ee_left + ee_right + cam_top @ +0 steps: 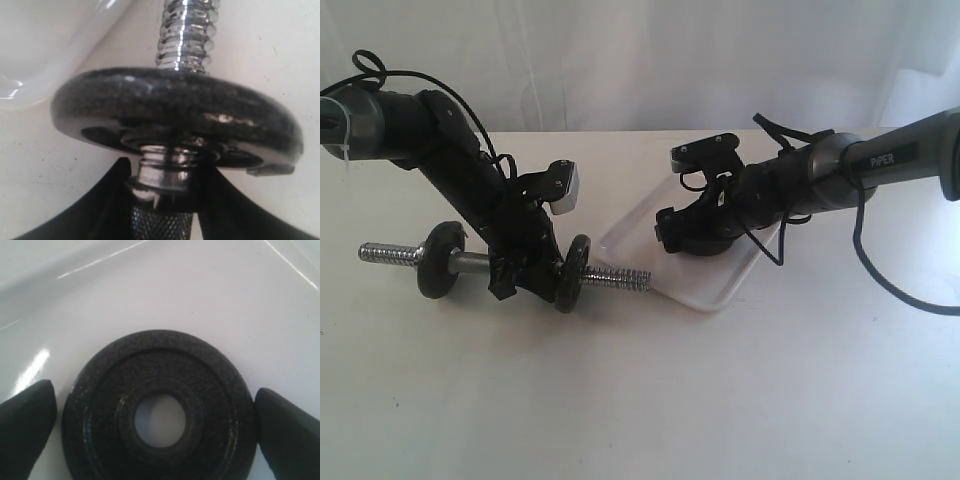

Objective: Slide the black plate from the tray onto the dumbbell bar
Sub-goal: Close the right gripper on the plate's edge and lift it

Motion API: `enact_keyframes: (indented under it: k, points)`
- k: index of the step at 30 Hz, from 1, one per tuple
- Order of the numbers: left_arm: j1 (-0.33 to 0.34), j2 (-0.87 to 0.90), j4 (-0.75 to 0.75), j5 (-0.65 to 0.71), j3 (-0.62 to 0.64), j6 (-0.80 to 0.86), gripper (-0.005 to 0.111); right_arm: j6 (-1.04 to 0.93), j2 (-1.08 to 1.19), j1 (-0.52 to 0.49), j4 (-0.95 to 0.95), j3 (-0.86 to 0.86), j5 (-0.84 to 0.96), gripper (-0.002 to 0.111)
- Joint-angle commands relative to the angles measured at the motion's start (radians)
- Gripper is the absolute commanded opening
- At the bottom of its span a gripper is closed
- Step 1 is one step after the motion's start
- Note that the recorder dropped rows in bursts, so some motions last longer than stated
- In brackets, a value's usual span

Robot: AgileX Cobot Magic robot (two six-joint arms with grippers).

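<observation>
The right hand [692, 238] is reaching down into the tray [712, 291] with its fingers [26, 426] spread wide, flanking the black plate [100, 405] on both sides. It is released, not clamping. A sliver of white is showing between one finger and the plate's rim; at the other finger, contact is too close to judge. The plate is lying flat on the tray floor, its central hole facing up.

The left hand [516, 268] is clenching the dumbbell bar [620, 277] at its knurled middle, between two black discs [440, 260] already sitting on it. The bar is lying roughly level just above the table [620, 400], and one threaded end is pointing toward the tray's near corner, almost reaching it.

The table is showing plain white with a few faint specks, and a pale, wrinkled backdrop [620, 60] is hanging behind it.
</observation>
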Motion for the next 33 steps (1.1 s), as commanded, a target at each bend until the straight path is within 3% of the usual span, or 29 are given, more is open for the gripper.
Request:
enact_keyframes:
  k: [1, 3, 5, 7, 9, 10, 12, 33]
  points:
    - [-0.006, -0.012, -0.088, 0.027, 0.003, -0.002, 0.0, -0.058, 0.021, -0.013, -0.026, 0.008, 0.064, 0.104]
    - [-0.006, -0.012, -0.088, 0.027, 0.003, -0.002, 0.0, -0.066, 0.021, -0.013, -0.026, 0.008, 0.074, 0.101]
    - [-0.006, -0.012, -0.088, 0.027, 0.003, -0.002, 0.0, -0.066, 0.021, -0.013, -0.026, 0.008, 0.078, 0.09]
    - [-0.006, -0.012, -0.088, 0.027, 0.003, -0.002, 0.0, -0.066, 0.021, -0.013, -0.026, 0.008, 0.085, 0.068]
    - [-0.006, -0.012, -0.088, 0.027, 0.003, -0.002, 0.0, -0.066, 0.021, -0.013, -0.026, 0.008, 0.089, 0.04]
    - [-0.006, -0.012, -0.088, 0.027, 0.003, -0.002, 0.0, -0.066, 0.021, -0.013, -0.026, 0.008, 0.094, 0.019]
    - [-0.006, -0.012, -0.088, 0.027, 0.003, -0.002, 0.0, -0.066, 0.021, -0.013, -0.024, 0.008, 0.098, 0.001]
    - [-0.006, -0.012, -0.067, 0.038, 0.003, -0.025, 0.0, -0.126, 0.021, -0.013, -0.018, 0.008, 0.073, 0.0]
